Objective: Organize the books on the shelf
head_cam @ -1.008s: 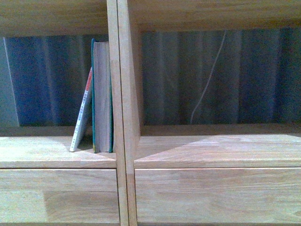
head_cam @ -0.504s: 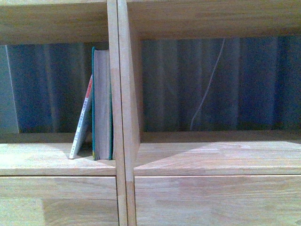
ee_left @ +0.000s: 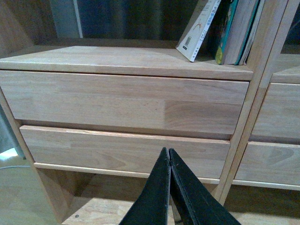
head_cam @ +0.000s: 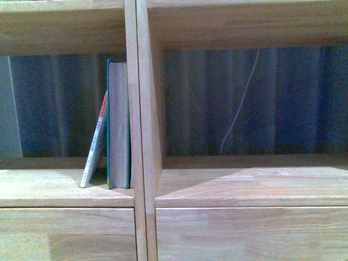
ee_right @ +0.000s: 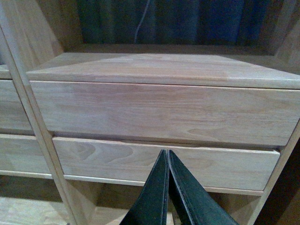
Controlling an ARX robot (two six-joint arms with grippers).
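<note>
Both arms sat low in front of the shelf point(head_cam: 140, 136), neither showing in the front view, each wrist cam looking slightly down past its own fingers at the drawer fronts. Left gripper point(ee_left: 169, 157) was pressed fully closed, black fingertips meeting in a point, holding nothing and touching nothing, aimed at the lower drawer front point(ee_left: 126, 151) on the left side, w/ the upper drawer front point(ee_left: 124, 102) above it. Right gripper point(ee_right: 167, 158) looked the same: tips together, empty, clear of the wood, pointed at the lower right drawer point(ee_right: 164, 161). The books were up in the left compartment, on the board above the drawers. Teal book point(head_cam: 118, 126) stood upright, tight against the central divider, cream page edges facing out. Thin white paperback point(head_cam: 94, 153) leaned tilted beside it, top resting on the teal cover, bottom edge kicked out away from it. Right compartment held no books; a pale cord point(head_cam: 239, 100) hung behind it against the dark blue curtain point(head_cam: 283, 98).
</note>
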